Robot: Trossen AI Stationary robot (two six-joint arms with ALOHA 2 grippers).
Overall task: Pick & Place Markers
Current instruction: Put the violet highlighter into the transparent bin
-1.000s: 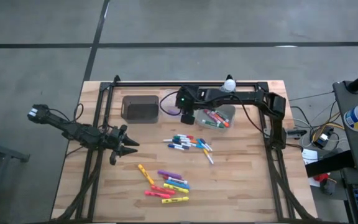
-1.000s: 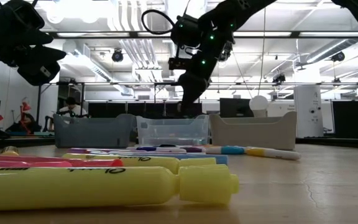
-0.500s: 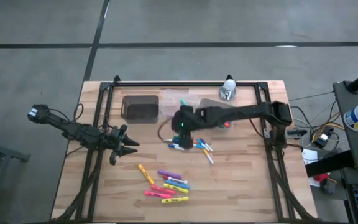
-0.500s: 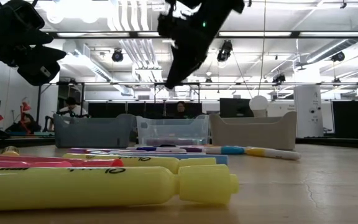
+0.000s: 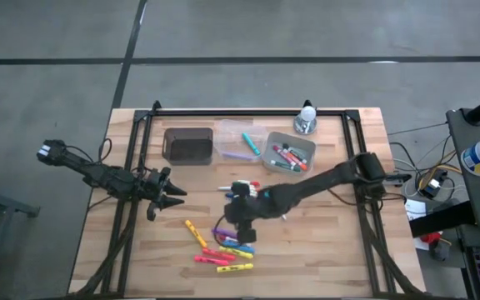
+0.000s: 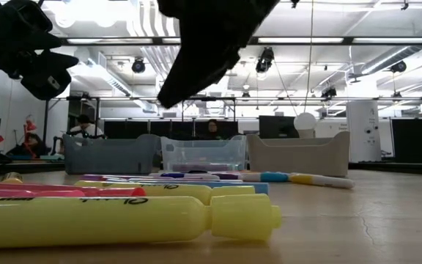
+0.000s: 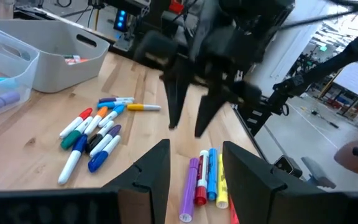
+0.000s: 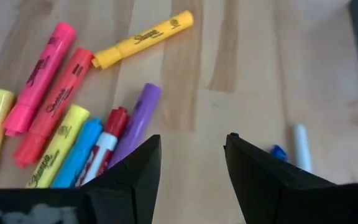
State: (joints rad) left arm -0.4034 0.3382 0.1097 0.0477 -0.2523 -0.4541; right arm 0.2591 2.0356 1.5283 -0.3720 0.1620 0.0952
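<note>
Neon markers (image 5: 221,247) (yellow, pink, orange, blue, purple) lie flat in a loose group near the table's near edge. White-bodied markers (image 5: 261,192) lie further back, partly under the right arm. My right gripper (image 5: 238,215) hovers open just above the neon group. In its wrist view its fingers (image 8: 191,163) stand over bare wood beside the purple marker (image 8: 135,122) and touch nothing. My left gripper (image 5: 167,197) waits open at the table's left side, off the markers. The left wrist view shows the right gripper (image 7: 188,109) above the neon markers (image 7: 204,183).
Three bins stand in a row toward the far edge: a dark bin (image 5: 187,143), a clear bin (image 5: 238,140) holding a teal and a purple marker, and a grey bin (image 5: 290,154) holding several markers. A small round white object (image 5: 307,117) sits behind them. Bare wood lies right of the markers.
My right gripper has swung from above the grey bin toward the table's near edge and somewhat left, passing over the white-bodied markers and staying at about the same height. It now hangs over the neon group. The left arm and the markers on the table have kept still.
</note>
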